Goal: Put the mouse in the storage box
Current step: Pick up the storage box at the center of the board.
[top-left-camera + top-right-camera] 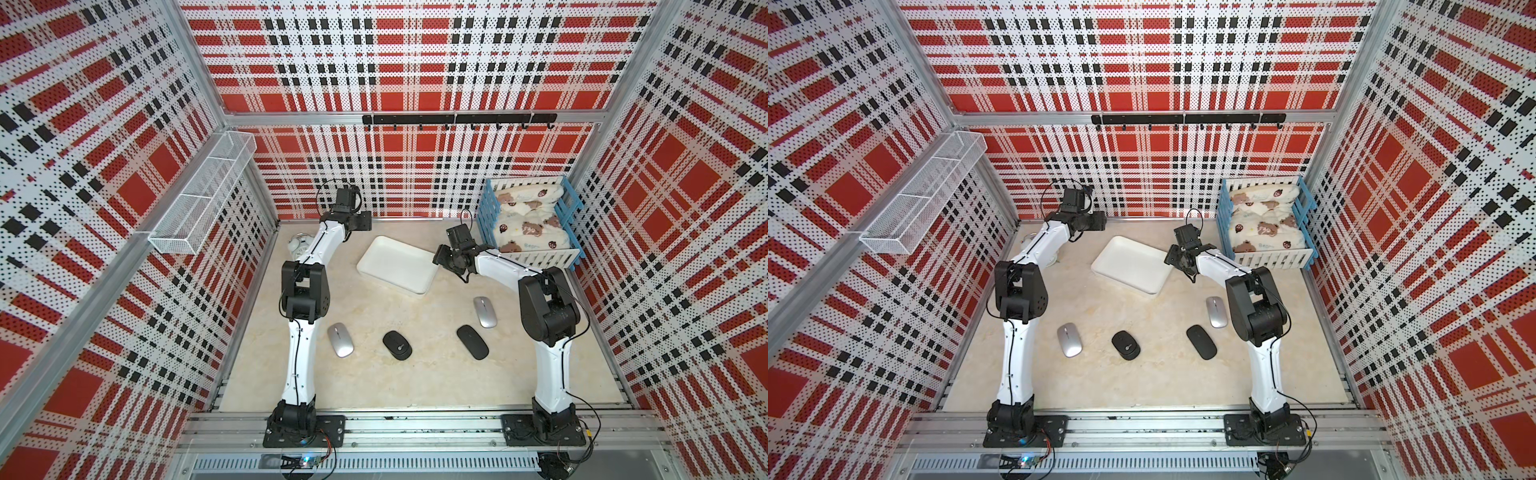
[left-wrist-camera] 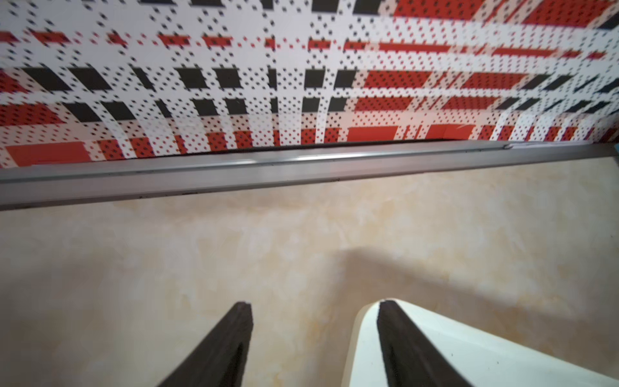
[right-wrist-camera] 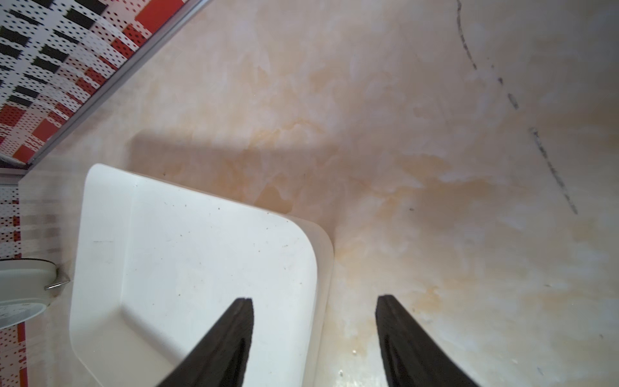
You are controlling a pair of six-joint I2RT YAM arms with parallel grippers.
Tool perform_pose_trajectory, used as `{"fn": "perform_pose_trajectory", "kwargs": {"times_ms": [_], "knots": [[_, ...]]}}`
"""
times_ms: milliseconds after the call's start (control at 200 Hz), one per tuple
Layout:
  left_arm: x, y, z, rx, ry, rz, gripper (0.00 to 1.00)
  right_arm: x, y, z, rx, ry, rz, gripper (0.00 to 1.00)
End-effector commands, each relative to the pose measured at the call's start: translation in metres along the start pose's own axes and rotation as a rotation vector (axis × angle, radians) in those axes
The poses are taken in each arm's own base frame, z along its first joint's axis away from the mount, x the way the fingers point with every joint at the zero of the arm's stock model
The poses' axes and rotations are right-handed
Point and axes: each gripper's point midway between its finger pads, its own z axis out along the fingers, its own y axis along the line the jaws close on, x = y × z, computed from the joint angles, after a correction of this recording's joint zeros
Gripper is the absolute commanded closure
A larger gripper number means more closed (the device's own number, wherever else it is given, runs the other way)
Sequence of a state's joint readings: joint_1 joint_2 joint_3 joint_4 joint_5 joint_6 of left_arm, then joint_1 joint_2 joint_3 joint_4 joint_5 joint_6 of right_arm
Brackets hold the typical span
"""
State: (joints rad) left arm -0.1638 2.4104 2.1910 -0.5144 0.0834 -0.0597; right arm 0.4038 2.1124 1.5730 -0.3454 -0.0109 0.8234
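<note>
Between the fingertips of the left pincer (image 2: 315, 305) nothing is held. Its two dark fingers (image 2: 231, 335) stand spread above the far left corner of the storage box (image 2: 469, 351). The right pincer (image 3: 315, 299) is spread and empty as well. It hangs over the right edge of the box, with one finger above the box floor and one above the table (image 3: 435, 167).

The box has nothing in it, and I judge that the step in hand is to take hold of it with both pincers, at its left and right ends. To do it well, each arm should take the end on its own side. For the right arm the right rim of the box is closest. For the left arm it is the left rim. The fingers should be turned across the rim, come down straight, and close on it. The rim looks low, smooth and rounded, so it may slip out.

Four mice lie on the near half of the table, none touching another. Between the silver ones are the middle black mouse (image 1: 397, 345) and the right black mouse (image 1: 472, 342). The box is a shallow white tray with rounded corners and a low rim. It lies a little turned at the far middle of the table.
</note>
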Motion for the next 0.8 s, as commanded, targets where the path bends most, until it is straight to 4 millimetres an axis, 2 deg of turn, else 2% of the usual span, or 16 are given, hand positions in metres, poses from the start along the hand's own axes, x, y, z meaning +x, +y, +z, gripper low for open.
{"fn": "perform_pose_trajectory", "kwargs": {"times_ms": [0, 120, 230, 306, 346, 431, 461, 626, 736, 797], "knots": [[0.046, -0.014, 0.018, 0.038, 0.120, 0.048, 0.36, 0.006, 0.006, 0.009, -0.008, 0.025, 0.002, 0.36], [0.067, -0.018, 0.021, 0.033, 0.168, 0.071, 0.40, 0.013, 0.004, 0.019, -0.006, 0.052, -0.003, 0.38], [0.083, -0.014, 0.024, 0.009, 0.201, 0.070, 0.40, 0.019, 0.002, 0.028, -0.002, 0.071, -0.004, 0.39], [0.090, -0.005, 0.029, -0.017, 0.214, 0.064, 0.50, 0.023, 0.003, 0.032, -0.009, 0.085, -0.011, 0.46], [0.093, -0.002, 0.031, -0.022, 0.219, 0.059, 0.52, 0.023, 0.003, 0.033, -0.009, 0.087, -0.014, 0.49], [0.095, 0.002, 0.035, -0.043, 0.223, 0.065, 0.72, 0.024, 0.002, 0.032, -0.001, 0.086, -0.026, 0.54], [0.095, 0.001, 0.035, -0.047, 0.223, 0.072, 0.76, 0.024, 0.001, 0.032, 0.005, 0.083, -0.030, 0.56], [0.102, -0.010, 0.039, -0.062, 0.235, 0.133, 0.78, 0.022, -0.006, 0.032, 0.046, 0.074, -0.065, 0.65], [0.106, -0.012, 0.038, -0.071, 0.243, 0.132, 0.89, 0.022, -0.008, 0.033, 0.062, 0.082, -0.083, 0.75], [0.109, -0.010, 0.037, -0.070, 0.250, 0.116, 1.00, 0.021, -0.009, 0.033, 0.068, 0.079, -0.099, 0.83]]}}
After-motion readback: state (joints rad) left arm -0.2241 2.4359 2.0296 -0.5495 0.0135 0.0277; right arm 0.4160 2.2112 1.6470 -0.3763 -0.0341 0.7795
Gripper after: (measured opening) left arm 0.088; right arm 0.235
